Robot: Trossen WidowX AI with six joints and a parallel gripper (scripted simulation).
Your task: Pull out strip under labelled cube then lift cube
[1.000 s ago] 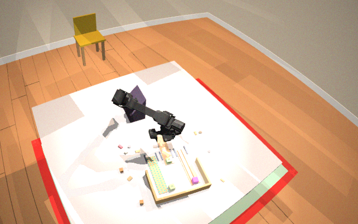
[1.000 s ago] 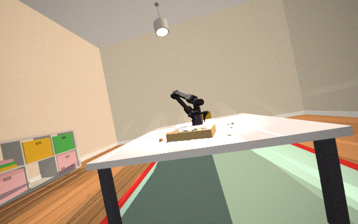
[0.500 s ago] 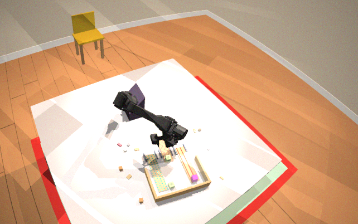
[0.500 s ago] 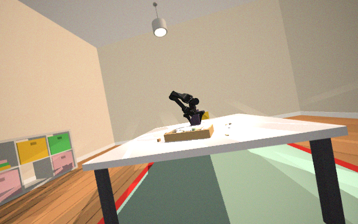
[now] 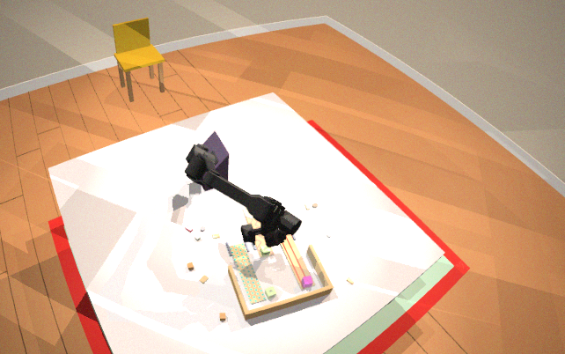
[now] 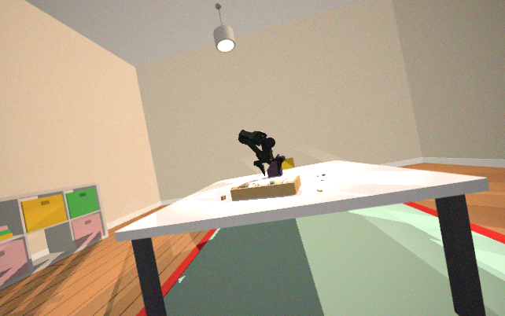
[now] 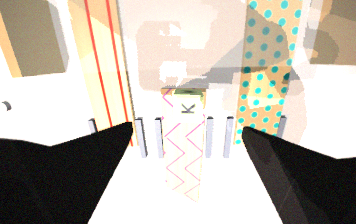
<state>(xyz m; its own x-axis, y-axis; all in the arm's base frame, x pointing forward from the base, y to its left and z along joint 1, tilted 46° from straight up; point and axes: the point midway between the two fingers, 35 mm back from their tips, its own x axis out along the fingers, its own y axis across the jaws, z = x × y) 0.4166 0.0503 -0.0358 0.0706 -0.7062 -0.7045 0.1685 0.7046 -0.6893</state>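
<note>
- The white table carries everything; the wooden tray sits toward its 5 o'clock side in the top view.
- The black arm reaches from its purple base toward 4 o'clock, ending over the tray's open end.
- The gripper hangs with its jaws spread almost fully wide and nothing gripped between them.
- Three strips: red-lined strip at 10 o'clock in the wrist view, dotted strip at 2 o'clock, zigzag strip at centre, poking out between grey posts.
- The labelled cube, green, rests on the zigzag strip's far end, at 12 o'clock from the fingertips.
- A pink cube sits on the red-lined strip.
</note>
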